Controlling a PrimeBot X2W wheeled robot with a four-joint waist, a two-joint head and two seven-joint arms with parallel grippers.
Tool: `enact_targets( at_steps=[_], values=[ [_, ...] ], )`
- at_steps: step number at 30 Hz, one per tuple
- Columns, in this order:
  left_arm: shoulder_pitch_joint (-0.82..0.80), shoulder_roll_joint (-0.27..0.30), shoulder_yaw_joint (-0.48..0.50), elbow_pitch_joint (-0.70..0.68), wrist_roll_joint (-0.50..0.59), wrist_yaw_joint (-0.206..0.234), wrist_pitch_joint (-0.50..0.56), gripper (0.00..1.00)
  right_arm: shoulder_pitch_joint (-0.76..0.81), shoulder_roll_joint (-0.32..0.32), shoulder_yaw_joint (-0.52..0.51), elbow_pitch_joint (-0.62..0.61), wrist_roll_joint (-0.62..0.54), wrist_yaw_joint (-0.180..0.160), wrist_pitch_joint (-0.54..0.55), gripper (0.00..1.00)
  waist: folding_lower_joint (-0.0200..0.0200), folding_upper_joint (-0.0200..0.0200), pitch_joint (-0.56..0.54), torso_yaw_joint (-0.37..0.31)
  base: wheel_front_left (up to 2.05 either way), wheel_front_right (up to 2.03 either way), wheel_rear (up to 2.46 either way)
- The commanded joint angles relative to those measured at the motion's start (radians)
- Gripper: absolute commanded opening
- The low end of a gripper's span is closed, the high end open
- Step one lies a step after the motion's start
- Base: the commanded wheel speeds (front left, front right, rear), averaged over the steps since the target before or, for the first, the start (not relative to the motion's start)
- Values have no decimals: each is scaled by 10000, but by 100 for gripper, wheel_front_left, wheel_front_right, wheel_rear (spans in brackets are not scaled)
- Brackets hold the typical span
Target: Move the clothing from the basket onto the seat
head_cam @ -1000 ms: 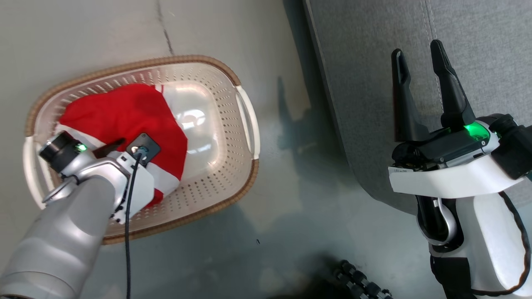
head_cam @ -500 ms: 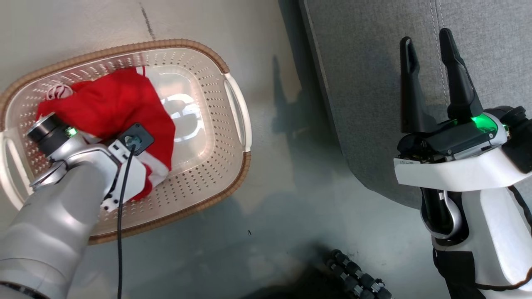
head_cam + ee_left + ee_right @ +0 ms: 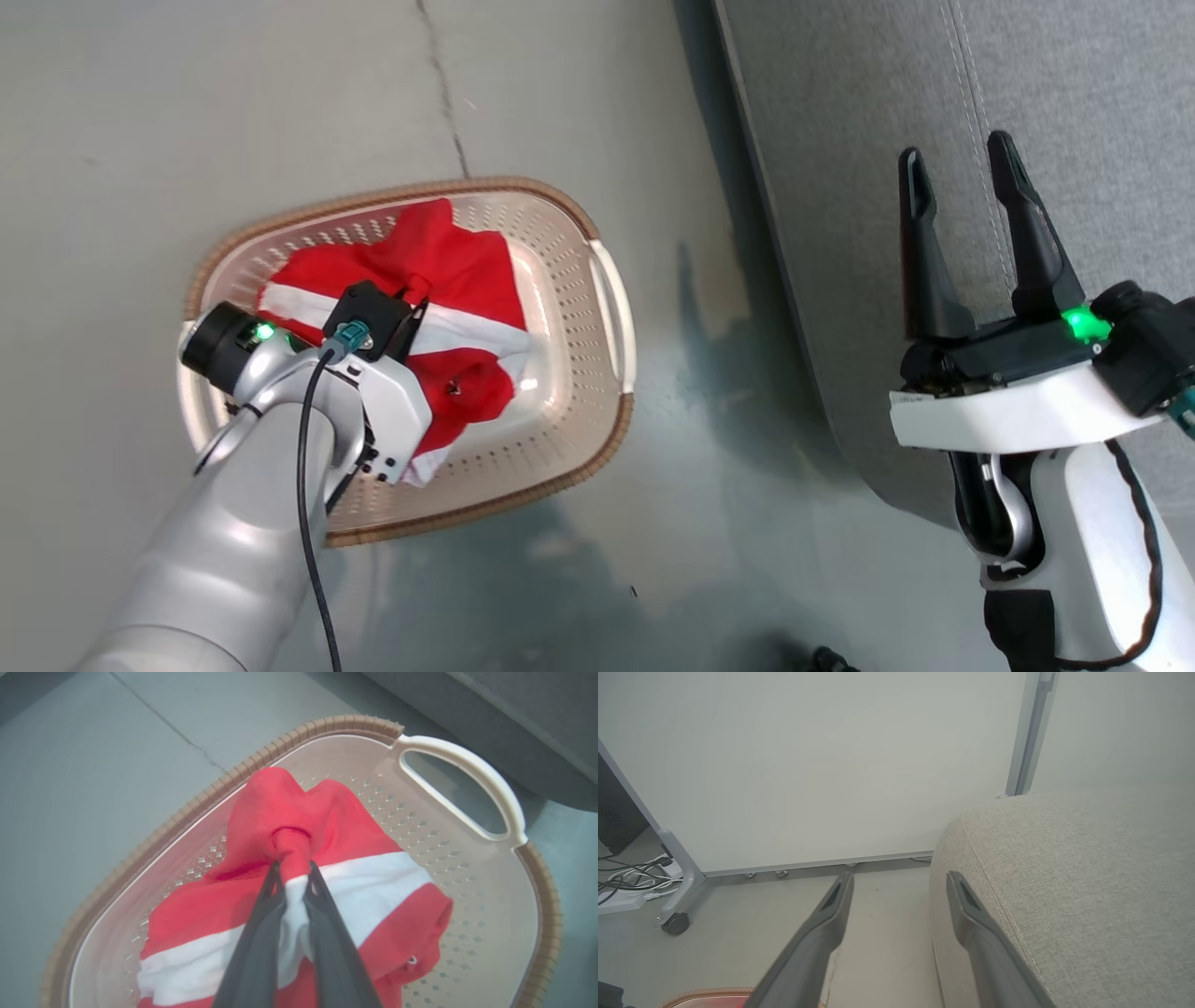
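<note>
Overhead, in the head view, the left gripper [image 3: 417, 313] is down inside the basket [image 3: 611, 439], which sits on the floor [image 3: 280, 93], with the red-and-white clothing [image 3: 462, 266] bunched under it. The seat [image 3: 1074, 93] lies to the robot's right of the basket, with a strip of bare floor between them. The right gripper [image 3: 960, 159] hangs over the seat's near edge, fingers spread and holding nothing. It is the arm nearer the seat, yet the left one has the load.

Along the left wrist view, the two fingers are pinched nearly together on a gathered fold of the clothing, red above and white below. The rest of the garment drapes down into the basket. The seat shows beyond the basket's handle [image 3: 467, 760].

Through the right wrist view, the spread fingers straddle the seat's rounded corner, and a sliver of basket rim shows at the bottom edge. By my reading, the carry must go up and then rightward, clearing the rim.
</note>
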Motion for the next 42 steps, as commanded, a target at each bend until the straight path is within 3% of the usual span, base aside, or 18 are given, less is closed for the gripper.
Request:
enact_targets(
  at_steps=[1, 9, 22, 32, 42],
  values=[
    [343, -73, 275, -323, -350, 97, -79, 0, 236, -49, -125, 129, -234, 19, -43, 100, -1, 0, -885, 717, 0, 0, 0],
    [1810, -309, 1583, -2937, -1495, 550, -94, 0, 776, -53, -441, 465, -818, 19, 259, 100, -1, 0, -2248, 1661, 0, 0, 0],
    [3913, -493, 3008, -7131, -1859, 773, -85, 0, 1862, -51, -899, 381, -1174, 19, 1098, 100, -1, 0, -4081, 2971, 0, 0, 0],
    [4888, -613, 2997, -9550, -1794, 517, -83, 0, 2745, -53, -865, 269, -949, 19, 1529, 100, -1, 0, -5400, 3289, 0, 0, 0],
    [5823, -518, 2606, -10623, -1876, 618, 352, 0, 3567, -54, -585, 340, -770, 19, 1786, 100, -1, 0, -6637, 3331, 0, 0, 0]
  ],
)
